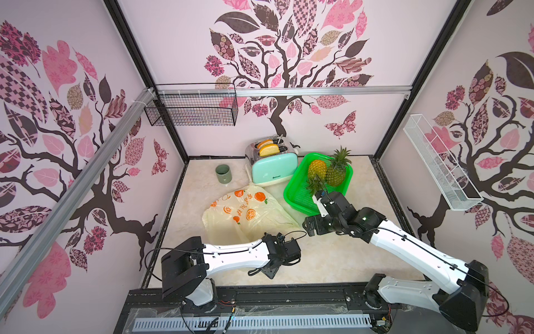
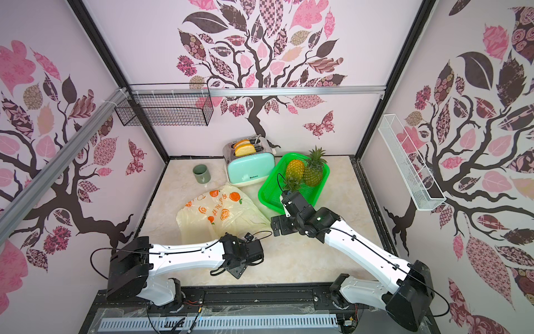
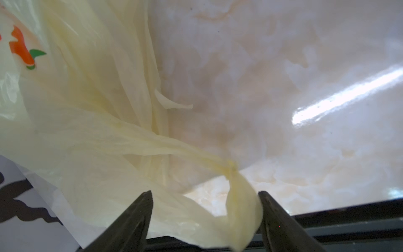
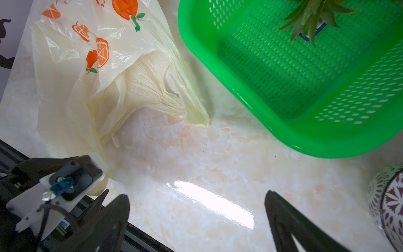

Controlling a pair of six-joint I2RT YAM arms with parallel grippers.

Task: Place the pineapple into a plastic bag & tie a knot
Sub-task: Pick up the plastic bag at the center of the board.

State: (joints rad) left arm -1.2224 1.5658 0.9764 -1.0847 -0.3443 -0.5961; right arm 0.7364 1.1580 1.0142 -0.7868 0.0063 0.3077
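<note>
Waiting in the basket (image 1: 300, 196), centre-right, pineapples (image 1: 317, 169) sit unbagged. My left pincer (image 3: 205, 193), spread, straddles a handle (image 3: 244, 207) of the bag (image 1: 245, 214); right pincer (image 4: 197, 194) spread.

Tree-patterned pink walls (image 1: 375, 43), glossy marble tabletop (image 1: 332, 260)

Colours before me
Pale-yellow plastic bag (image 1: 245, 219) printed with orange fruits, green leaves; bright green perforated basket (image 1: 291, 199); mint toaster (image 1: 274, 170); cream marbled surface (image 1: 332, 260).

Overhead stereo; wrist views sharing bag (image 4: 65, 87)
</note>
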